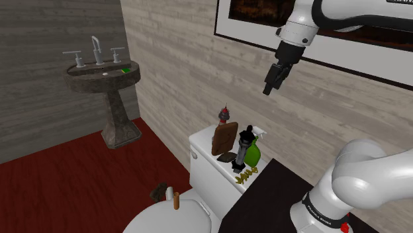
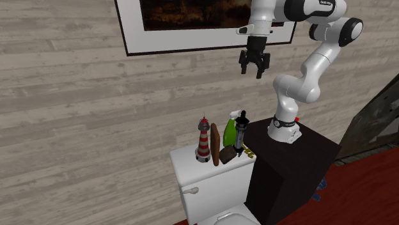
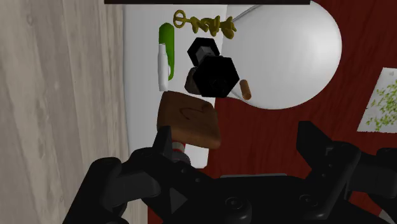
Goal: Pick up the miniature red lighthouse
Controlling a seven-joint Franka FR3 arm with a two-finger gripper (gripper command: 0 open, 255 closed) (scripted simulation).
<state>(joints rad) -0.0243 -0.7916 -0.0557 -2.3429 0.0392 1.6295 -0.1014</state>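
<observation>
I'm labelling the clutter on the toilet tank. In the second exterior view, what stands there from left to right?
Lighthouse → brown slab → green bottle → black dumbbell.

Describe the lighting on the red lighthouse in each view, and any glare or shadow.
Shoulder view: even light, no glare; lighthouse half hidden behind a brown board. Second exterior view: evenly lit, unobstructed. Wrist view: largely masked by board and open black gripper.
</observation>
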